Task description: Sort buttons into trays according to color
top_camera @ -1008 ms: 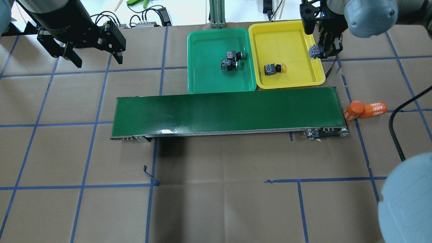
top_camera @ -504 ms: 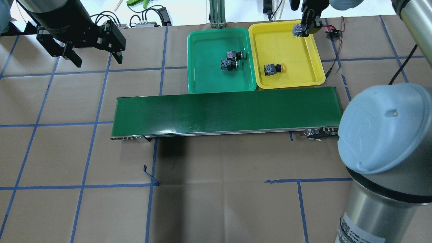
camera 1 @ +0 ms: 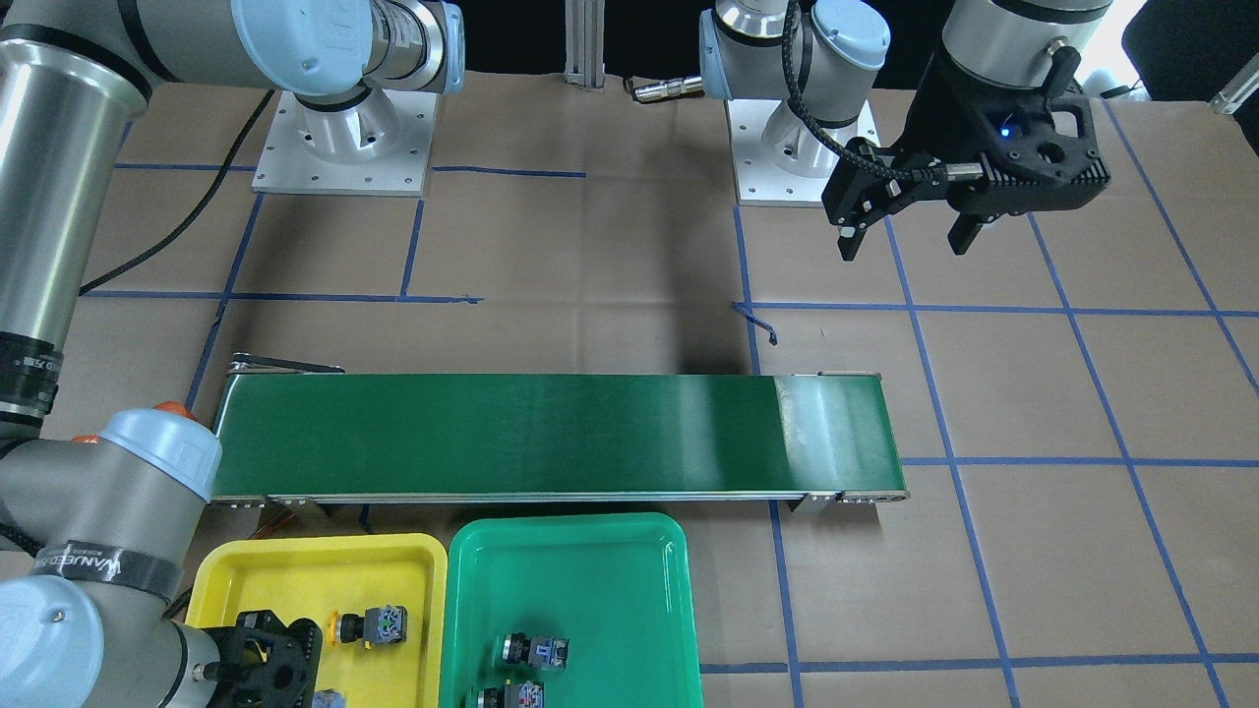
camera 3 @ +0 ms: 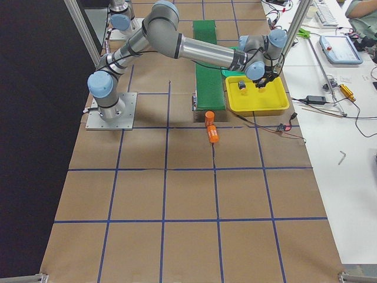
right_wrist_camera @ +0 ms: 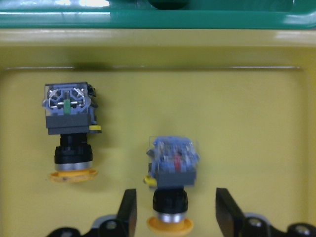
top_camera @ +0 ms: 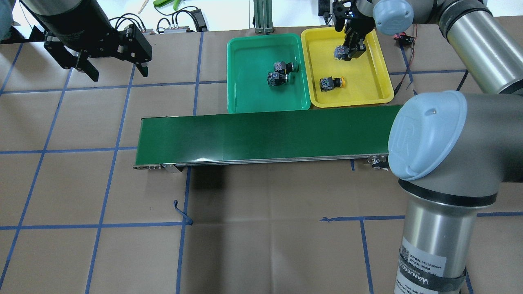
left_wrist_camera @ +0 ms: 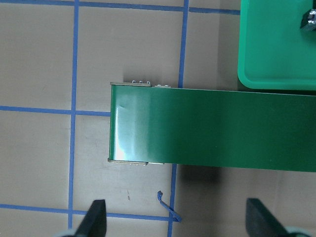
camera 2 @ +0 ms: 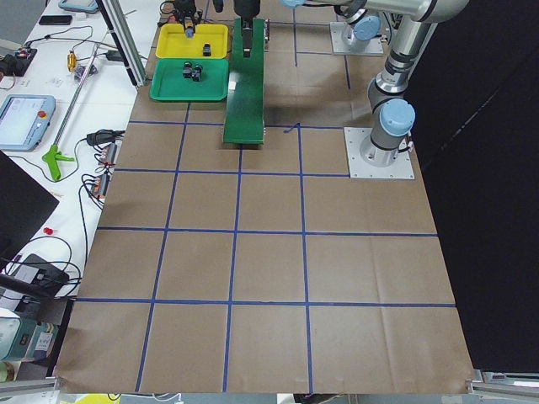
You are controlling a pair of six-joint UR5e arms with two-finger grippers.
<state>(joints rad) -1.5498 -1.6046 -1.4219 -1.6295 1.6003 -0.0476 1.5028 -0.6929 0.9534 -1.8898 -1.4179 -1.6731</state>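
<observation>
The yellow tray [top_camera: 367, 98] holds a yellow-capped button [top_camera: 331, 83], also in the right wrist view [right_wrist_camera: 69, 133]. A second yellow-capped button [right_wrist_camera: 173, 168] sits over the tray floor between my right gripper's [right_wrist_camera: 175, 212] spread fingers, with a gap on each side. That gripper [top_camera: 346, 52] hangs over the tray's far half. The green tray [top_camera: 245, 98] holds two green buttons [top_camera: 284, 66] [top_camera: 277, 78] side by side. My left gripper [top_camera: 117, 71] is open and empty, high over the table far to the left.
The long dark-green conveyor belt [top_camera: 265, 134] lies just in front of both trays. Two orange cylinders [camera 3: 211, 130] lie off the belt's right end, hidden overhead by my right arm's elbow [top_camera: 429, 134]. Cables run past the yellow tray's right side [top_camera: 402, 38].
My right gripper carried the yellow button from beside the yellow tray's right rim to over its far half. Its fingers now stand apart from the button. The left arm has not moved.
</observation>
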